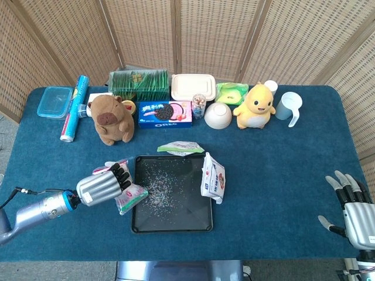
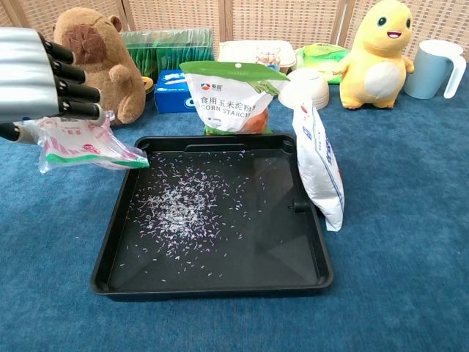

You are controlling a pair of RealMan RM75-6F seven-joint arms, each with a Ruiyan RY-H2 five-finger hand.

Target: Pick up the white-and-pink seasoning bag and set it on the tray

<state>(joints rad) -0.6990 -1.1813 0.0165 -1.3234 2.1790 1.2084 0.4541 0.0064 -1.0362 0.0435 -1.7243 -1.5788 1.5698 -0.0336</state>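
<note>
Left hand (image 1: 104, 186) grips the one seasoning bag (image 2: 86, 142), held in the air at the tray's (image 1: 171, 226) left rim. Right hand (image 1: 351, 206) idles, fingers spread. One tray, holding only scattered sprinkles (image 2: 179, 209). Two other bags lean on it.

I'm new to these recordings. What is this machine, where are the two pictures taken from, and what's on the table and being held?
This is a robot with two arms, each ending in a mechanical hand, steered by a person. The head view looks down on the table; the chest view looks across it from lower down.

The left hand holds the white-and-pink seasoning bag above the left edge of the black tray, not yet set down. The right hand is open and idle at the table's right edge.

A corn starch bag stands behind the tray, and a white bag leans on its right rim. Along the back are a capybara plush, an Oreo box, a bowl and a yellow duck toy.
</note>
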